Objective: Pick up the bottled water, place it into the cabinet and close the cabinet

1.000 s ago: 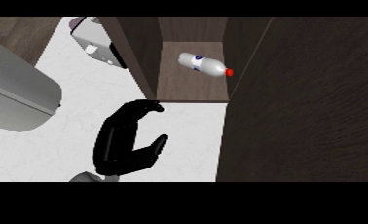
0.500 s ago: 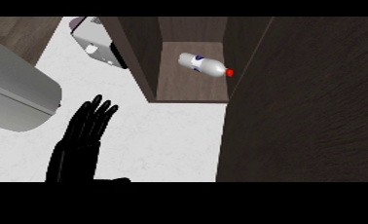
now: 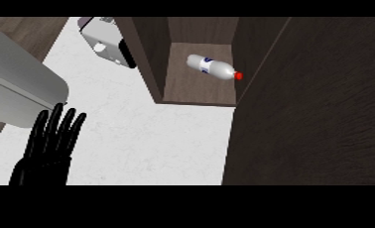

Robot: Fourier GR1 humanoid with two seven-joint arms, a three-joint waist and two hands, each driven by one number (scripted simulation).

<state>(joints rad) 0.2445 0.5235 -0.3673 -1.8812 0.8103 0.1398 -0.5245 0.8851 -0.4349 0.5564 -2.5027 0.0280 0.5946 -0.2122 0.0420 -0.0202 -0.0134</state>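
Note:
The bottled water, clear with a blue label and a red cap, lies on its side inside the dark wooden cabinet, cap pointing right. The cabinet's door stands open as a wide dark panel along the right of the head view. My left hand shows at the lower left over the white counter, fingers straight and pointing up, holding nothing and far from the bottle. No right hand shows.
A large grey rounded appliance fills the left edge just above my hand. A smaller grey and white device stands at the back, left of the cabinet's side wall.
My left hand has straightened from a curled pose and drawn back left and down, away from the cabinet. The bottle has stayed put on the shelf.

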